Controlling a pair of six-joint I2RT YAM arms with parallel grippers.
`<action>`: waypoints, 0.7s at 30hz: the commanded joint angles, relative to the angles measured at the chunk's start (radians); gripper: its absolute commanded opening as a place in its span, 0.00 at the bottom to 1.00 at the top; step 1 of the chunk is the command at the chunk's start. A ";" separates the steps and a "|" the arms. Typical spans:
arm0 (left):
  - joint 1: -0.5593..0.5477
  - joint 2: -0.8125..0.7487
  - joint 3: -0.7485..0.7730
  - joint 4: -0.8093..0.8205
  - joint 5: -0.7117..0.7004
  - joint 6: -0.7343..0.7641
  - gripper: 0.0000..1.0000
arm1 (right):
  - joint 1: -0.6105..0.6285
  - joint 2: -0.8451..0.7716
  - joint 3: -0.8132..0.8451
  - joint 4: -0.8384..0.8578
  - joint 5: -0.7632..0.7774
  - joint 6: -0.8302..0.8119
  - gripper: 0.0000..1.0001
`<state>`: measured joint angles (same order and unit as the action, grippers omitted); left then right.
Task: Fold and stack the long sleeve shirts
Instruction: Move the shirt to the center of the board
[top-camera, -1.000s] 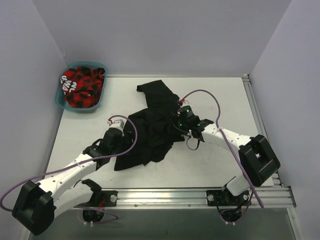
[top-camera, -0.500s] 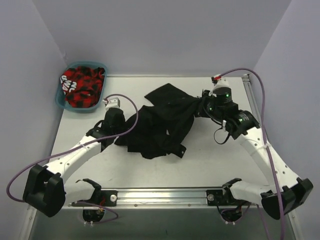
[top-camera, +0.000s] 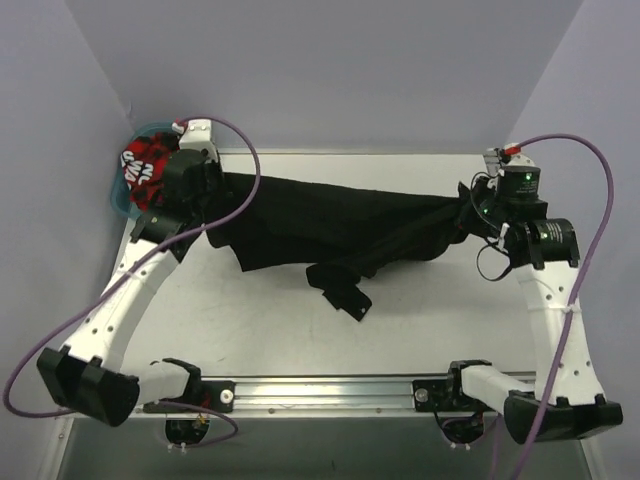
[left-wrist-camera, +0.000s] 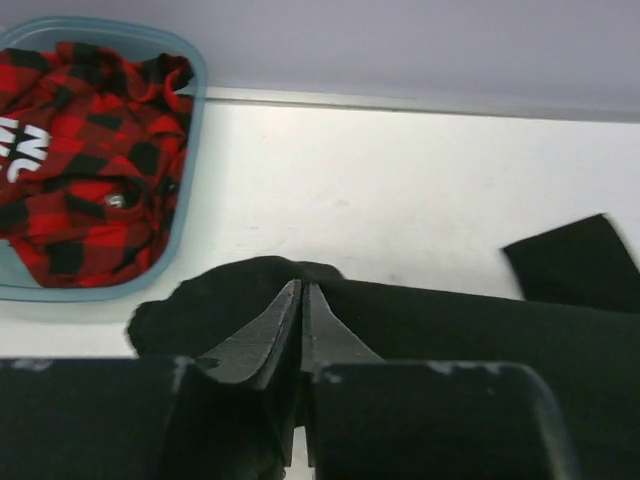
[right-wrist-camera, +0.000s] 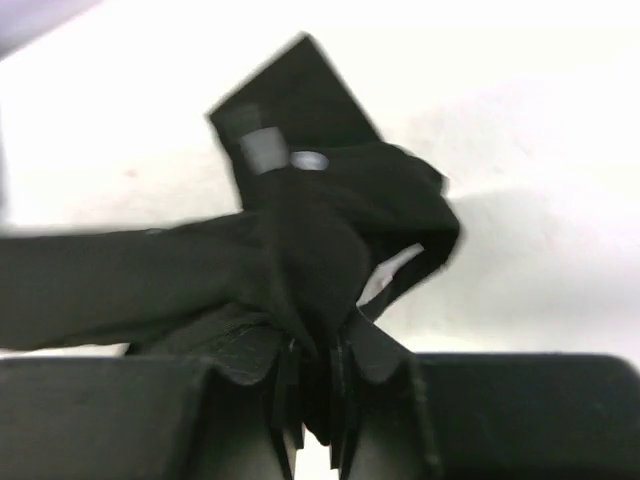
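A black long sleeve shirt (top-camera: 340, 225) hangs stretched in a wide band across the back of the table. My left gripper (top-camera: 212, 200) holds its left end beside the basket. The left wrist view shows those jaws pressed together on a fold of the black cloth (left-wrist-camera: 450, 320). My right gripper (top-camera: 468, 208) holds the right end, shut on a bunched wad of the black shirt (right-wrist-camera: 310, 250). A loose part with a cuff (top-camera: 348, 297) droops from the middle down to the table.
A teal basket (top-camera: 122, 205) stands at the back left corner, holding a red and black plaid garment (top-camera: 150, 170), also seen from the left wrist as plaid cloth (left-wrist-camera: 80, 150). A metal rail (top-camera: 330, 395) runs along the near edge. Walls close in on three sides.
Both arms have swung outward and toward the back, left to the basket and right to the far right. The black shirt went from a crumpled heap to a taut band between them.
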<state>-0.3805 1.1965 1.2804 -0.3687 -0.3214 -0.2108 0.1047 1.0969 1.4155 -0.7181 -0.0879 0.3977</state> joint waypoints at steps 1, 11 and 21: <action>0.074 0.158 0.075 -0.013 0.061 0.051 0.25 | -0.101 0.136 -0.052 -0.060 0.019 -0.017 0.14; 0.034 0.051 -0.011 -0.044 0.136 -0.077 0.98 | 0.135 0.112 -0.035 -0.049 0.125 -0.045 0.88; 0.037 -0.328 -0.495 -0.096 0.205 -0.237 0.97 | 0.626 0.021 -0.365 0.065 0.160 0.036 0.89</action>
<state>-0.3496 0.8906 0.8654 -0.4290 -0.1474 -0.3870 0.6369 1.0641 1.1202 -0.6777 0.0097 0.3985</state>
